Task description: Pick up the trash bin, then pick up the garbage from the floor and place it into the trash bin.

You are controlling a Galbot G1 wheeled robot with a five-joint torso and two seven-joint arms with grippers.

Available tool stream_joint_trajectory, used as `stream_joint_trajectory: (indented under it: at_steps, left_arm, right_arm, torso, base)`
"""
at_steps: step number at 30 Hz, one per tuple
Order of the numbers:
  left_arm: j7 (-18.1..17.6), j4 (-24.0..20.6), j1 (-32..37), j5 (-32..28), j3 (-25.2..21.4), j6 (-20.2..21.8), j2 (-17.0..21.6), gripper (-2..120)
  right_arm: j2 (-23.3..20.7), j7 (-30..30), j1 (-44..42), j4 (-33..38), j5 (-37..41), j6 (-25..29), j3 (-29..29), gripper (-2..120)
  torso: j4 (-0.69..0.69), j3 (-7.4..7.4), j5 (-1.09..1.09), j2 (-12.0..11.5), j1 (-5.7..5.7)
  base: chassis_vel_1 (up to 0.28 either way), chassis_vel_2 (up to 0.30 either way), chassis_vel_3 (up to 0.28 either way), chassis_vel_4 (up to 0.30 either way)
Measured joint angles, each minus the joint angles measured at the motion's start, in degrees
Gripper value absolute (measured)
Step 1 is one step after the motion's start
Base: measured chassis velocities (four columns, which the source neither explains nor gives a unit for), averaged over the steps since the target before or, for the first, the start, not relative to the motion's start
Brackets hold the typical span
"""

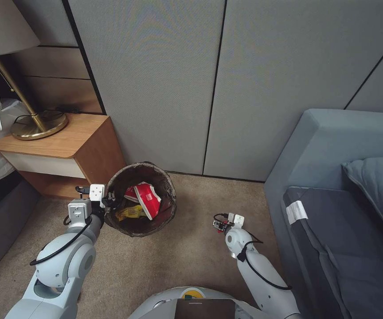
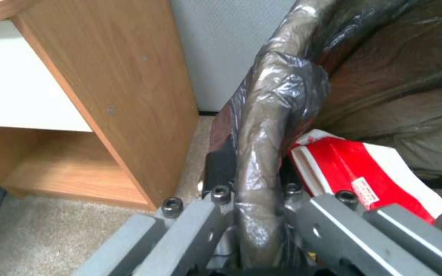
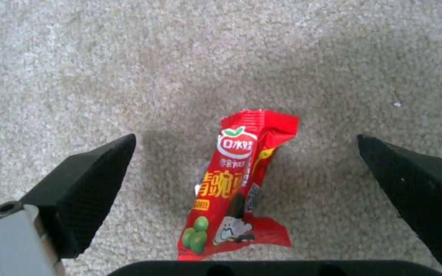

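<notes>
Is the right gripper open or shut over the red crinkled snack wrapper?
Open: right gripper pads stand wide apart either side of the red snack wrapper.

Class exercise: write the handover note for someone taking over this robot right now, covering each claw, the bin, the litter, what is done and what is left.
Left claw: shut on the rim of the trash bin, beside the nightstand.
Right claw: open, above a red snack wrapper lying on the carpet, one finger on either side.
Done: bin gripped; red-and-white packaging and a yellow wrapper are inside.
Left: grasp the red wrapper, drop it in the bin.
</notes>
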Motion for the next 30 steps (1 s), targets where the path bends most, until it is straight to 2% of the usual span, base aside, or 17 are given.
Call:
stream_joint_trajectory:
  at_steps: [5,11,12,14,15,17,18,21,22,24,25,26,29,30]
  left_arm:
    - [0.0,0.0,0.0,0.0,0.0,0.0,0.3,0]
    - [0.0,0.2,-0.1,0.1,0.3,0.0,0.1,0]
    - [0.0,0.2,-0.1,0.1,0.3,0.0,0.1,0]
    - [0.0,0.2,-0.1,0.2,0.3,0.0,0.0,0]
    - [0.0,0.2,-0.1,0.2,0.3,0.0,0.0,0]
    - [0.0,0.4,-0.1,0.2,0.2,0.0,0.0,0]
    - [0.0,0.4,-0.1,0.2,0.2,0.0,0.0,0]
    - [0.0,0.5,-0.2,0.3,0.2,0.0,0.0,0]
    - [0.0,0.5,-0.2,0.3,0.2,0.0,0.0,0]
    - [0.0,0.6,-0.3,0.3,0.2,0.0,-0.1,0]
    - [0.0,0.7,-0.3,0.3,0.2,0.0,-0.1,0]
    - [0.0,0.7,-0.3,0.3,0.2,0.0,-0.1,0]
    - [0.1,0.9,-0.3,0.3,0.2,0.0,-0.2,0]
    - [0.1,0.9,-0.3,0.3,0.2,0.0,-0.2,0]
  right_arm:
    - [-0.3,1.0,-1.4,2.3,0.3,-0.4,0.1,95]
    - [-1.0,2.6,-2.9,5.7,1.9,-1.8,-0.1,71]
    - [-1.0,2.6,-2.9,5.7,1.9,-1.8,-0.1,71]
    - [-1.1,3.1,-2.9,6.1,2.2,-2.0,-0.2,60]
    - [-1.1,3.1,-2.9,6.1,2.2,-2.0,-0.2,60]
    - [-1.3,3.2,-3.1,6.8,2.4,-2.4,-0.3,50]
    - [-1.3,3.2,-3.1,6.8,2.4,-2.4,-0.3,50]
    - [-1.4,3.4,-3.1,6.9,2.5,-2.5,-0.4,34]
    - [-1.4,3.4,-3.1,6.9,2.5,-2.5,-0.4,34]
    - [-1.4,3.5,-3.1,7.1,2.5,-2.5,-0.4,25]
    - [-1.4,3.5,-3.1,7.4,2.6,-2.6,-0.6,20]
    - [-1.4,3.5,-3.1,7.4,2.6,-2.6,-0.6,20]
    - [-1.5,3.6,-3.1,7.9,2.9,-2.9,-0.8,6]
    - [-1.5,3.6,-3.1,7.9,2.9,-2.9,-0.8,6]
  torso:
    - [-0.02,0.03,0.03,0.0,0.01]
    - [-0.09,0.05,-0.01,0.0,0.02]
    - [-0.09,0.05,-0.01,0.0,0.02]
    - [-0.09,0.05,-0.02,0.0,0.02]
    - [-0.09,0.05,-0.02,0.0,0.02]
    - [-0.08,0.04,-0.01,0.0,0.02]
    - [-0.08,0.04,-0.01,0.0,0.02]
    - [-0.10,0.03,-0.02,0.0,0.02]
    - [-0.10,0.03,-0.02,0.0,0.02]
    - [-0.10,0.03,-0.03,0.0,0.02]
    - [-0.07,0.03,-0.01,0.0,0.02]
    - [-0.07,0.03,-0.01,0.0,0.02]
    - [-0.02,0.03,0.02,0.0,0.02]
    - [-0.02,0.03,0.02,0.0,0.02]
  base:
    - [0.000,0.000,0.000,0.000]
    - [0.000,0.000,0.000,0.000]
    - [0.000,0.000,0.000,0.000]
    - [0.000,0.000,0.000,0.000]
    - [0.000,0.000,0.000,0.000]
    - [0.000,0.000,0.000,0.000]
    - [0.000,0.000,0.000,0.000]
    - [0.000,0.000,0.000,0.000]
    - [0.000,0.000,0.000,0.000]
    - [0.000,0.000,0.000,0.000]
    - [0.000,0.000,0.000,0.000]
    - [0.000,0.000,0.000,0.000]
    - [0.000,0.000,0.000,0.000]
    - [0.000,0.000,0.000,0.000]
